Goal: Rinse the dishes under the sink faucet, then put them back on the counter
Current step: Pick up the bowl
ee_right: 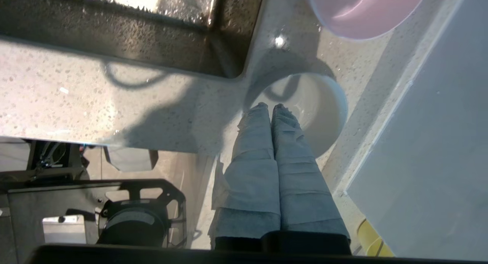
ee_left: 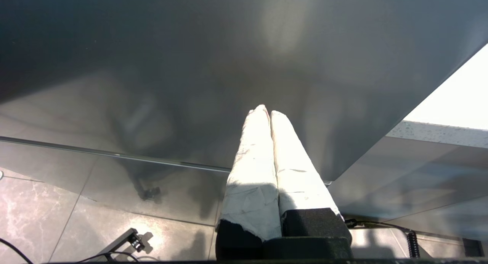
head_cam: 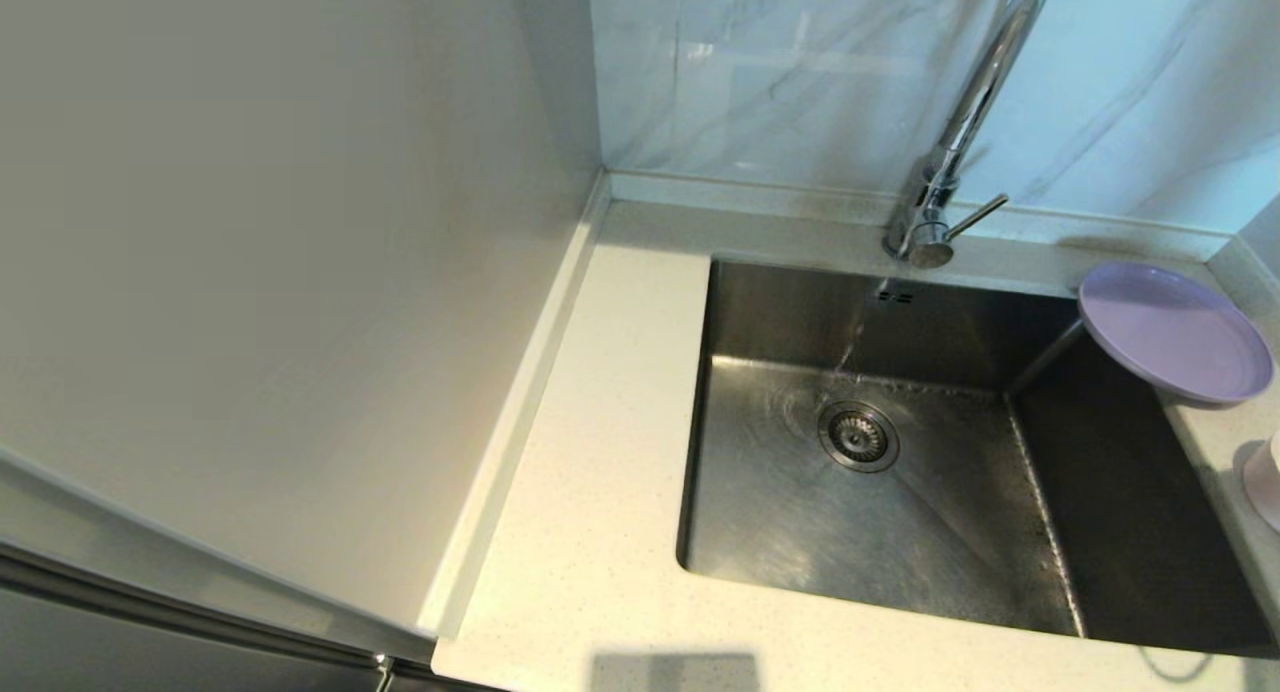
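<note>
The dishes are sitting on the right side of the surface (head_cam: 600,532), past the sink (head_cam: 760,512). On the far left a big grey wall panel (head_cam: 250,272) is standing beside the surface. The left pincer (ee_left: 265,111) is hanging low by a dark cabinet front (ee_left: 190,65), off the surface, with the tiled floor (ee_left: 45,218) below it. Its two wrapped fingers (ee_left: 251,161) are pressed together and are holding nothing.

Next, the steel sink is lying in the middle. A thin stream of water (head_cam: 850,347) is running down into it near the drain (head_cam: 858,436). The tap (head_cam: 960,142) is standing behind the sink, and its thin lever (head_cam: 975,217) is sticking out to the right.

Further right, the purple plate (head_cam: 1175,334) is resting at the back right corner of the sink, with its edge hanging over the basin. The pink bowl (head_cam: 1265,477) is sitting nearer, at the right edge of the head view.

The right pincer (ee_right: 270,107) is showing only in its own wrist view. Its fingers (ee_right: 293,168) are squeezed together with nothing between them. It is hovering over a white bowl (ee_right: 324,103) that is sitting on the surface, near the front corner of the sink. The pink bowl (ee_right: 362,12) is lying just beyond the white one.
</note>
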`<state>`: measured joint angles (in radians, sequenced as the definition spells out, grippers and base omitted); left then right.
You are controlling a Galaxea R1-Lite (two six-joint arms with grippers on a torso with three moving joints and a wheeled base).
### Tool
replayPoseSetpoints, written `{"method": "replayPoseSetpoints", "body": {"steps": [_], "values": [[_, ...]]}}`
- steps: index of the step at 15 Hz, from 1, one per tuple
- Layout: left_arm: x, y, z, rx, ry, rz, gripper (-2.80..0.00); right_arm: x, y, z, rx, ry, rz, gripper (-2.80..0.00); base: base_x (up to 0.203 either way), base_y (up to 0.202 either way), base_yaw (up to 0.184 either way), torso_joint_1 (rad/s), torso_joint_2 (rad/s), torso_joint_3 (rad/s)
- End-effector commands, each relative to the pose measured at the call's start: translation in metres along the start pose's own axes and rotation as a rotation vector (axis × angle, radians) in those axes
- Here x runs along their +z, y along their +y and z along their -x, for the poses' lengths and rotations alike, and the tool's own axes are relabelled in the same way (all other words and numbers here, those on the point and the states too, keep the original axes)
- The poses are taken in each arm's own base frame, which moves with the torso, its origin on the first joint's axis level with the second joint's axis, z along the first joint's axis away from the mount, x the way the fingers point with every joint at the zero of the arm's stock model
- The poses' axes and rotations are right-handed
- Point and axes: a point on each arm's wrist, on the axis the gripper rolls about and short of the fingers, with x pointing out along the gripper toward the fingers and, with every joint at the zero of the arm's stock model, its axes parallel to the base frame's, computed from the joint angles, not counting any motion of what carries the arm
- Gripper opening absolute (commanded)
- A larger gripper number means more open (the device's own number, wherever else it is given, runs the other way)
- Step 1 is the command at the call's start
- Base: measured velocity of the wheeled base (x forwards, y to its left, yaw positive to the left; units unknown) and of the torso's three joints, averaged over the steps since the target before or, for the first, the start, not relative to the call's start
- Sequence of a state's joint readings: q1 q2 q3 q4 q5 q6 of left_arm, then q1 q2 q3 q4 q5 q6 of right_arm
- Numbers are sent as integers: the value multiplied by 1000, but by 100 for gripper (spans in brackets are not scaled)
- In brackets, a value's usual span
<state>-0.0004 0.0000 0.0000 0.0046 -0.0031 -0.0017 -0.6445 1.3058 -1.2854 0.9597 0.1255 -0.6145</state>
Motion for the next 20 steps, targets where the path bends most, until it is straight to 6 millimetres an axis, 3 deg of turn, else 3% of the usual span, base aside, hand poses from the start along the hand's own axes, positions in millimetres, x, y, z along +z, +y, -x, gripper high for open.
{"method": "replayPoseSetpoints", "body": {"steps": [1, 2, 3, 8, 11, 20], "values": [[0, 0, 0, 0, 0, 0, -280, 6, -5, -7, 13, 16, 5, -280, 0, 0, 0, 0, 0, 0], [0, 0, 0, 0, 0, 0, -280, 7, -5, -9, 11, 13, 6, -25, 0, 0, 0, 0, 0, 0], [0, 0, 0, 0, 0, 0, -280, 7, -5, -10, 11, 13, 7, 0, 0, 0, 0, 0, 0, 0], [0, 0, 0, 0, 0, 0, -280, 18, -13, -16, -30, -48, 18, 0, 0, 0, 0, 0, 0, 0], [0, 0, 0, 0, 0, 0, -280, 32, -26, -36, -81, -120, 25, 0, 0, 0, 0, 0, 0, 0], [0, 0, 0, 0, 0, 0, -280, 47, -43, -82, -34, -56, 23, 0, 0, 0, 0, 0, 0, 0]]}}
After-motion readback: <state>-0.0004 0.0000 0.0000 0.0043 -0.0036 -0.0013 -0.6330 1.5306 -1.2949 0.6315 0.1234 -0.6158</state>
